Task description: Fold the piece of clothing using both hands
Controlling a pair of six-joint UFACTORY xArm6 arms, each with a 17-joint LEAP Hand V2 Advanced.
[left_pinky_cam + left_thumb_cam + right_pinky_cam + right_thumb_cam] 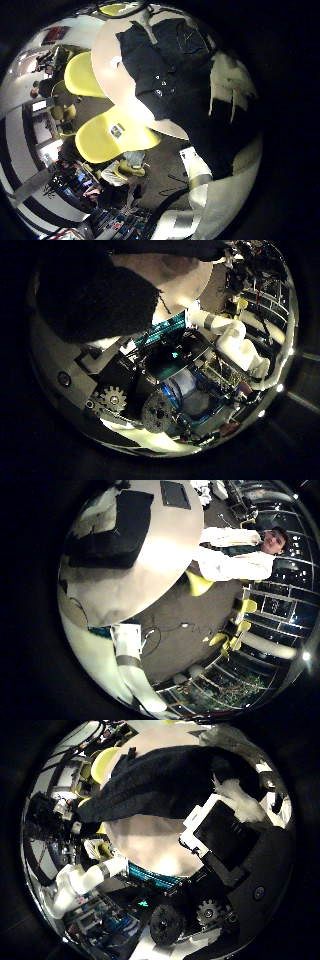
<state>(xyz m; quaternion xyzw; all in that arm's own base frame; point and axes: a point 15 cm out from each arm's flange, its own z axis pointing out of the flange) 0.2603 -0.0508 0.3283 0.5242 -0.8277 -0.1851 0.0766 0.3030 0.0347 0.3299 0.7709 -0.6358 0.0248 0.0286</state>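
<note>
I'm seeing the dark garment (175, 75) lying on the surface (150, 560); I can't tell either hand's state.

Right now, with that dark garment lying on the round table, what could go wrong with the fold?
The dark garment lies bunched, not flat, so a fold may come out crooked. It sits near the round table's edge, so a tug could drag it off.

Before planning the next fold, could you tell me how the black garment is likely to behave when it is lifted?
The black garment lies creased on the round table, so it is probably floppy and would drape. It looks thin, so likely light. Pushed, it would probably bunch.
</note>
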